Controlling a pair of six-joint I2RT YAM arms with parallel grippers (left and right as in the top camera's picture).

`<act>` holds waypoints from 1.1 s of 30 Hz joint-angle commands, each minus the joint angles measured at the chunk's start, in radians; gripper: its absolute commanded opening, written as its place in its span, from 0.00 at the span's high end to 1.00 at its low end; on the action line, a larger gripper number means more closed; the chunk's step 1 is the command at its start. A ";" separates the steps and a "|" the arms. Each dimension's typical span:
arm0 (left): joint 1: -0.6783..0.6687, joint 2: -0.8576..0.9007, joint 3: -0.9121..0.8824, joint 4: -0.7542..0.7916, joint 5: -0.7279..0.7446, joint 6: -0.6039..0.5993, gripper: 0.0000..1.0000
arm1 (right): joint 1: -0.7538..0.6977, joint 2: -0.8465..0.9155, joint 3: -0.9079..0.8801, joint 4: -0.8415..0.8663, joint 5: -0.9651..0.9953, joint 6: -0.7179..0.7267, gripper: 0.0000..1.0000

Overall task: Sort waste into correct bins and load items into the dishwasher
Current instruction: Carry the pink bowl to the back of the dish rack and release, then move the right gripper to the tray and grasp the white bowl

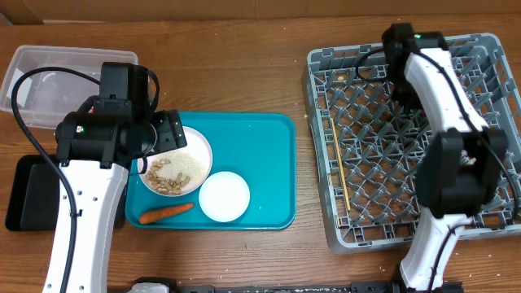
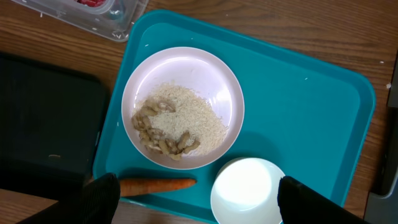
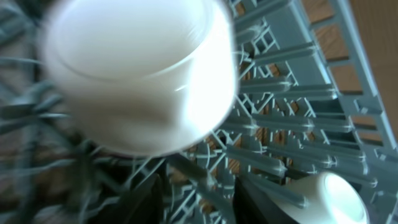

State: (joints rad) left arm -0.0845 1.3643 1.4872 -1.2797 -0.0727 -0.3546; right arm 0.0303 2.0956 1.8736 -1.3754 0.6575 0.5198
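Observation:
A white bowl holding beige food scraps sits on the teal tray, with an orange carrot and a small white bowl beside it. My left gripper is open and empty, hovering over the teal tray. The clear tub holds a red wrapper. The black tray lies at the left. The grey dish rack holds chopsticks. My right gripper is open over the rack pegs, close to a blurred white cup.
The teal tray lies at the table's middle. Another white dish lies in the rack at the right wrist view's lower right. The right arm reaches over the rack's far side.

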 commanded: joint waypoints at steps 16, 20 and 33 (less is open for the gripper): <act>0.003 -0.003 0.005 -0.017 -0.013 0.018 0.16 | 0.251 -0.317 -0.103 -0.062 -1.003 -0.392 0.39; 0.003 -0.003 0.005 -0.023 -0.013 0.019 0.16 | 0.410 -0.317 -0.243 0.045 -1.022 -0.362 0.39; 0.003 -0.003 0.005 -0.029 -0.012 0.018 0.16 | 0.759 -0.296 -0.628 0.567 -0.940 -0.064 0.39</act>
State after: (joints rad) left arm -0.0845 1.3643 1.4872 -1.3098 -0.0727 -0.3546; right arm 0.7570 1.7901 1.2797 -0.8440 -0.3435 0.3592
